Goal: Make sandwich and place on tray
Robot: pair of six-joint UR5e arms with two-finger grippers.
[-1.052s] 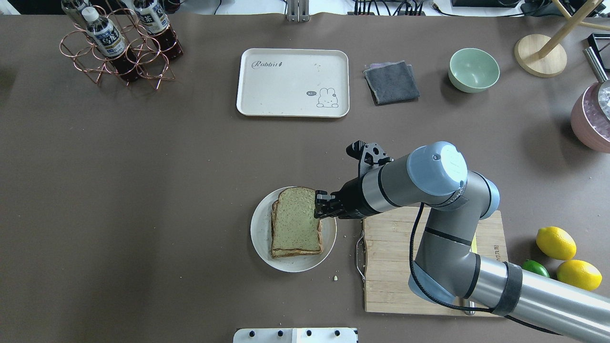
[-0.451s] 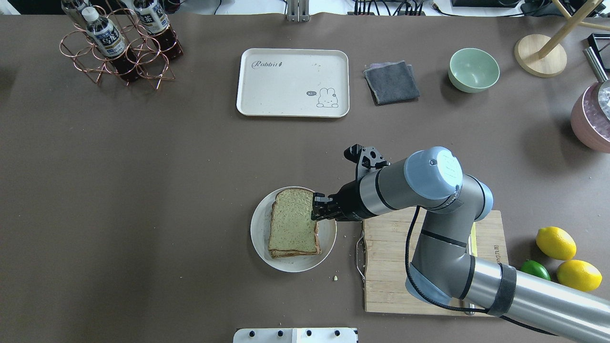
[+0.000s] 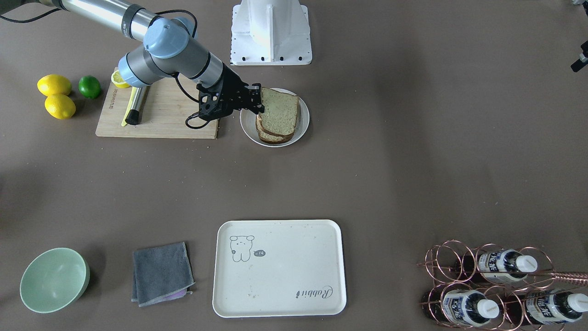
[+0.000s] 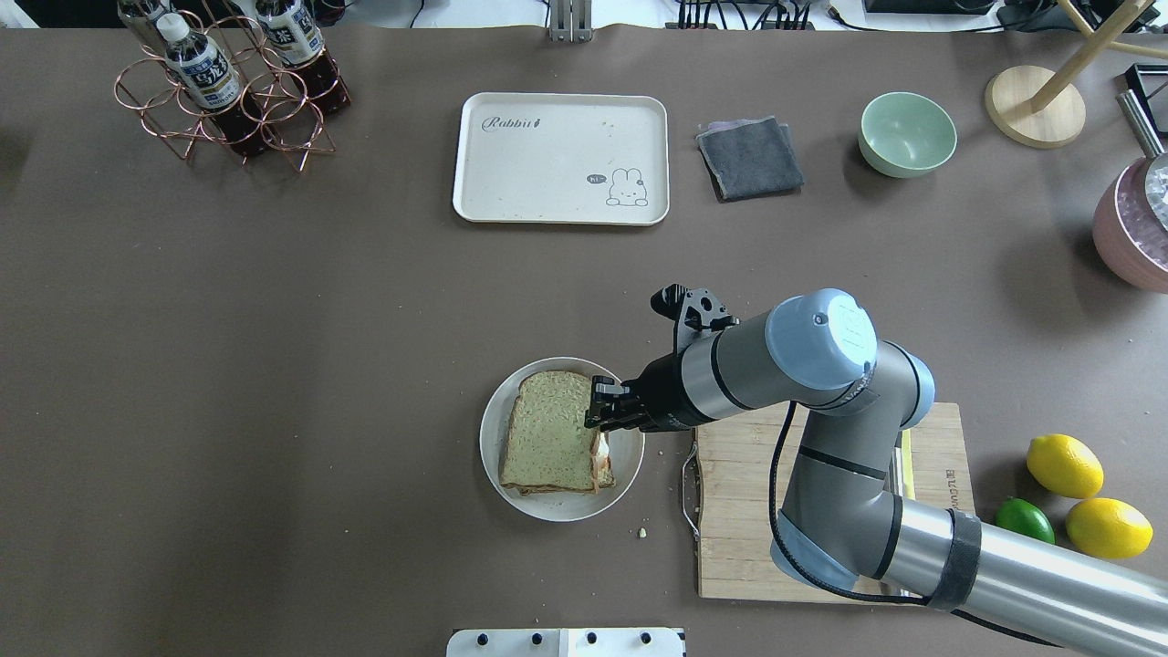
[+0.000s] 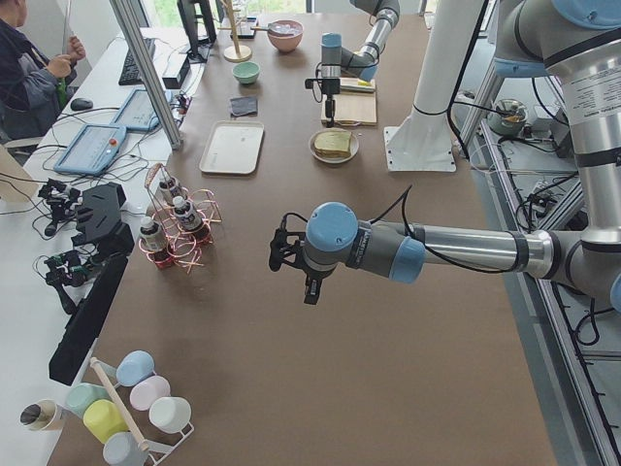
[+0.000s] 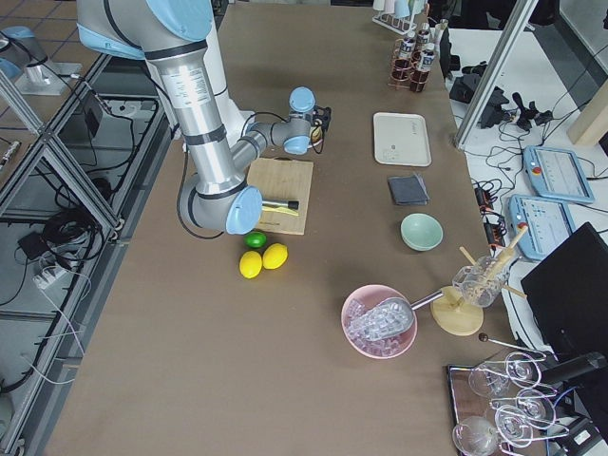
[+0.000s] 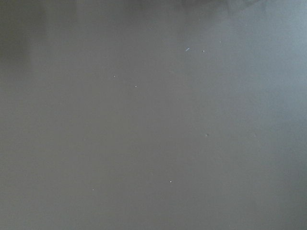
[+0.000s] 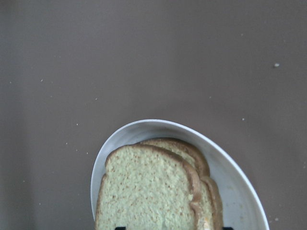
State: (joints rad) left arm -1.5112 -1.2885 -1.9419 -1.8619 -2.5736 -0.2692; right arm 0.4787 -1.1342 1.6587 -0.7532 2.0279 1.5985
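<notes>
The sandwich (image 4: 547,438) lies on a round white plate (image 4: 489,438): two bread slices, with a bit of white-and-orange egg (image 4: 600,467) showing at its right edge. My right gripper (image 4: 598,415) is opening at the top slice's right edge; it also shows in the front view (image 3: 258,100). The right wrist view shows the slices (image 8: 144,191) stacked on the plate. The cream tray (image 4: 561,160) sits empty at the far middle of the table. My left gripper (image 5: 289,254) shows only in the left side view, over bare table, and it is open.
A wooden cutting board (image 4: 739,511) with a knife (image 3: 133,110) lies right of the plate. Two lemons (image 4: 1063,465) and a lime (image 4: 1024,516) are beyond it. A grey cloth (image 4: 750,157), green bowl (image 4: 906,134) and bottle rack (image 4: 228,82) line the far edge.
My right gripper has begun to open at the top slice, which has slid and turned over the lower slice on the plate.
</notes>
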